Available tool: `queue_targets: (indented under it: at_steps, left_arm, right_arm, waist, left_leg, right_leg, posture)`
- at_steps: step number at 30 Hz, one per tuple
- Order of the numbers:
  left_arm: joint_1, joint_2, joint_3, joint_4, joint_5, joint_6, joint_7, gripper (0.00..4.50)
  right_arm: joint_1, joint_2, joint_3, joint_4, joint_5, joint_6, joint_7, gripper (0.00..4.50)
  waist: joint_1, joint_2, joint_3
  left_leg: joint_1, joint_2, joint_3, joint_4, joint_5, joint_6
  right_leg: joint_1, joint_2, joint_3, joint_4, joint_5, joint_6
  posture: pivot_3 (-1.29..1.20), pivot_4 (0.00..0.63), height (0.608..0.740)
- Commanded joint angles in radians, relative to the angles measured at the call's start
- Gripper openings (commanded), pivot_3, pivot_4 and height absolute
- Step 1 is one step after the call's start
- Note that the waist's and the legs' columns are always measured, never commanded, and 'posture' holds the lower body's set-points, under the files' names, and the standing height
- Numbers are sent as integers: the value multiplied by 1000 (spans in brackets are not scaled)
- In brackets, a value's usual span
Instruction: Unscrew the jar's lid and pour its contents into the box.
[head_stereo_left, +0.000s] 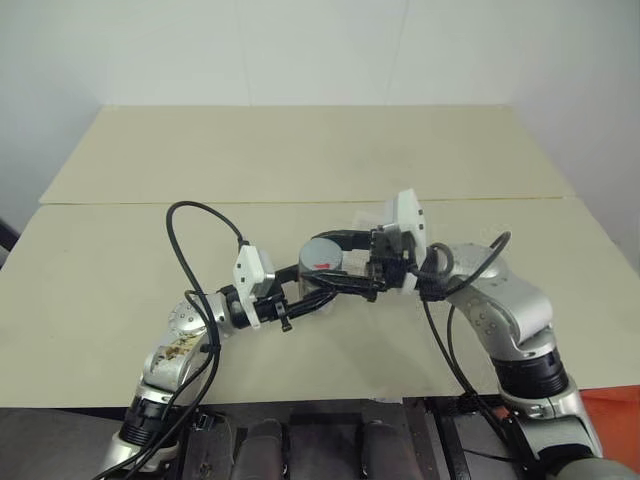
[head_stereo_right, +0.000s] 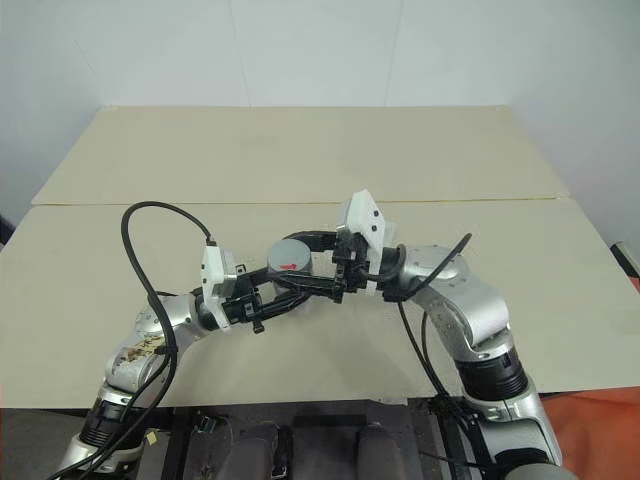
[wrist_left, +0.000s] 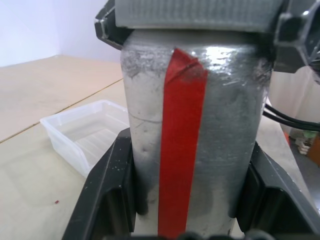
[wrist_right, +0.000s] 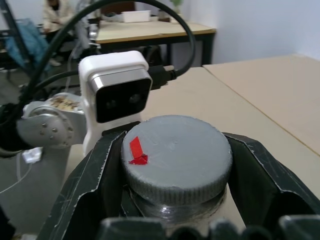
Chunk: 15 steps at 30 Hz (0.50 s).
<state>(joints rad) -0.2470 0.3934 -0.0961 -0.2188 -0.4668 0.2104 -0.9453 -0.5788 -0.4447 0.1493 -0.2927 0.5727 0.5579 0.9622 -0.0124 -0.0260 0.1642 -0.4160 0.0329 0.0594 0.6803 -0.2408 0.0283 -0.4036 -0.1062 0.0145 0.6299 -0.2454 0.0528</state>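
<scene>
Jar (wrist_left: 192, 135) and lid (wrist_right: 176, 156) sit together between the two grippers, held up above the table (head_stereo_left: 300, 160) in front of the robot. The left gripper (wrist_left: 192, 200) has its two black fingers (wrist_left: 107, 195) closed against the sides of the silvery jar body, one on each flank, with the red stripe (wrist_left: 180, 150) running down the wall between them. The jar stands upright in that grip. From the other side the right gripper (wrist_right: 177, 195) comes in roughly level and has its black fingers (wrist_right: 87, 190) pressed against the ribbed edge of the grey lid, which is seated on the jar's mouth; a small red mark (wrist_right: 136, 151) shows on the lid's flat top.

Seen from the head, the lid (head_stereo_left: 323, 254) is the grey disc at the meeting point of the two arms, the left gripper (head_stereo_left: 335, 290) reaching in from the left and slightly lower, the right gripper (head_stereo_left: 345, 250) from the right at lid height.

Beyond the jar, on the table, lies the clear plastic box (wrist_left: 87, 132), just past the right wrist in the head views and partly hidden by it. Its inside looks bare. A seam (head_stereo_left: 120, 203) crosses the table top further back.
</scene>
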Motion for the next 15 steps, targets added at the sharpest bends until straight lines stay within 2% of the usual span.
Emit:
queue_targets:
  at_steps: [1,6,7,10,15]
  left_arm:
    - [-22,3,21,-8,2,-40,-2,2066]
    - [-15,2,22,-5,11,-54,2,2066]
    - [-14,0,24,-4,12,-54,7,2066]
    - [-14,-2,27,3,19,-57,21,2066]
    - [-14,-5,28,13,29,-60,42,2066]
  right_arm:
    - [-27,-13,-16,21,-13,-57,39,2842]
    - [-28,-12,-27,21,-2,-53,45,2842]
    - [-29,-15,-27,18,-3,-52,47,3552]
    - [-28,-17,-35,2,8,-52,43,4411]
    - [-14,-1,-57,-31,-9,-88,-19,4479]
  waist:
    - [0,0,0]
    - [0,0,0]
    - [1,0,0]
    - [1,0,0]
    - [0,0,0]
  left_leg:
    - [0,0,0,0,0,0]
    - [0,0,0,0,0,0]
    - [0,0,0,0,0,0]
    - [0,0,0,0,0,0]
    - [0,0,0,0,0,0]
  right_leg:
    - [0,0,0,0,0,0]
    - [0,0,0,0,0,0]
    - [0,0,0,0,0,0]
    - [0,0,0,0,0,0]
    - [0,0,0,0,0,0]
  posture:
    - [0,150,740]
    - [0,150,740]
    - [0,150,740]
    - [0,150,740]
    - [0,150,740]
